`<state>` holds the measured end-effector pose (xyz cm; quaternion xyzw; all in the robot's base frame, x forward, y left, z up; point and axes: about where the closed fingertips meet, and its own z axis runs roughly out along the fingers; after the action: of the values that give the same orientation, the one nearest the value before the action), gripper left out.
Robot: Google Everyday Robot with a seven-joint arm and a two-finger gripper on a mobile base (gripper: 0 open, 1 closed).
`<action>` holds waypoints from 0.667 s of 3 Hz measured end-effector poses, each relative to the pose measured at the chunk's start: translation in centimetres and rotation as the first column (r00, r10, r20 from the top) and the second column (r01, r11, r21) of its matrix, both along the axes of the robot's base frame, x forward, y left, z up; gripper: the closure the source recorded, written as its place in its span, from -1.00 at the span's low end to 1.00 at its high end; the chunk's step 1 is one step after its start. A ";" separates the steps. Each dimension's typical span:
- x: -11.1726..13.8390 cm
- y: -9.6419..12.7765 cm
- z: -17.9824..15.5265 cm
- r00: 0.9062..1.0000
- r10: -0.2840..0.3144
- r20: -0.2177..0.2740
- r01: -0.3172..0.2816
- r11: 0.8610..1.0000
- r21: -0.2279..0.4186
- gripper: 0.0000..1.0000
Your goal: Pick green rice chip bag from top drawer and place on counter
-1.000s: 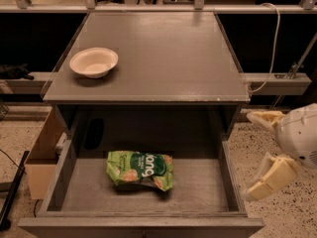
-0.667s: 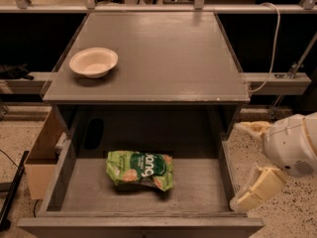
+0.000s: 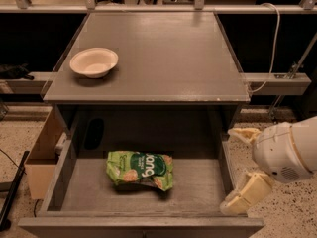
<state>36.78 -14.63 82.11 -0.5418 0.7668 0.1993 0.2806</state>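
The green rice chip bag [image 3: 139, 170] lies flat on the floor of the open top drawer [image 3: 198, 187], left of its middle, with its label facing up. The counter [image 3: 158, 53] is the flat grey-brown top above the drawer. My gripper [image 3: 241, 168] is at the right of the drawer, over its right wall, with its cream fingers [image 3: 246, 195] spread apart and empty. It is well to the right of the bag and does not touch it.
A white bowl [image 3: 94, 62] sits on the left side of the counter. A dark object [image 3: 94, 133] lies at the drawer's back left. A wooden box [image 3: 42, 155] stands on the floor left of the cabinet. A white cable [image 3: 270, 43] hangs at the right.
My gripper has moved left and down, from beside the cabinet to over the drawer's right wall. The bag and bowl have not moved.
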 end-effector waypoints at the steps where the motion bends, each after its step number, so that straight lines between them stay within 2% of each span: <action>1: -0.1 4.0 -3.5 0.999 0.034 -0.038 -0.033 0.999 0.039 -1.00; 2: -0.1 7.5 -6.0 0.996 0.064 -0.060 -0.060 0.996 0.072 -1.00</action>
<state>36.72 -7.13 76.08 -0.5487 0.7504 0.2517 0.2692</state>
